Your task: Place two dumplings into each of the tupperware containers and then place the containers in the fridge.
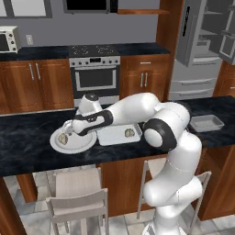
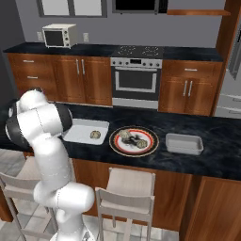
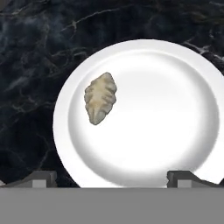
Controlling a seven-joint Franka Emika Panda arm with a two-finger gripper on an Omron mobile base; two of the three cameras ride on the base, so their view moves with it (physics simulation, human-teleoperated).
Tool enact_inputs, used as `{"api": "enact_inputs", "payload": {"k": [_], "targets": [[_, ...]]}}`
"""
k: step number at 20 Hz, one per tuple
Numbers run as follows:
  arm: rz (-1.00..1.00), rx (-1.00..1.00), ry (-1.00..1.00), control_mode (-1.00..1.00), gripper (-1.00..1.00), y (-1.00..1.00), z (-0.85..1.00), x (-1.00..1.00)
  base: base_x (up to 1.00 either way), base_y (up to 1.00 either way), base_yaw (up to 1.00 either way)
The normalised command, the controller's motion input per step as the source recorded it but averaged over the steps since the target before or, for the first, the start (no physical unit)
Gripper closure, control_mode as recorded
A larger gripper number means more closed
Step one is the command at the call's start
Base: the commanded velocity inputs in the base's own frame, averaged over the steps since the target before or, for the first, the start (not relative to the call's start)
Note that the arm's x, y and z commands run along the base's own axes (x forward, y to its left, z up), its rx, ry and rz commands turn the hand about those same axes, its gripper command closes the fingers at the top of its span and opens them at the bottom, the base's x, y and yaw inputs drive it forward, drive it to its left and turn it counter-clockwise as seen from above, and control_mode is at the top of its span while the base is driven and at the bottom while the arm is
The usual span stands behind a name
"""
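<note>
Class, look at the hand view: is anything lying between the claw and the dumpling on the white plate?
Nothing visible does. The claw hangs open above the white plate, and the dumpling lies alone on it, off to one side of the fingertips, with bare plate between.

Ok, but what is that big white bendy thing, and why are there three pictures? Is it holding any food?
The white bendy thing is a robot arm in a pretend, computer-drawn kitchen. Two pictures come from cameras riding behind it, one on its left and one on its right, so they show the same black counter from two sides. The third comes from a camera on its hand, looking down past its jaws, which stand wide open and hold nothing. Under the hand is a white plate with one dumpling on it. Beside that plate lies a pale tray with another dumpling inside. Further along are a red-rimmed plate with food on it and a second tray, which looks empty. The fridge behind stands open.
</note>
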Motion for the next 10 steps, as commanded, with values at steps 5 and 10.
{"api": "enact_inputs", "payload": {"k": [5,10], "targets": [[-0.08,0.0,0.1,-1.0,-1.0,0.75,-0.48,0.35,0.0,0.0,0.0],[-0.12,0.0,0.0,-1.0,-1.0,0.33,-0.14,0.48,0.0,0.0,0.0]]}}
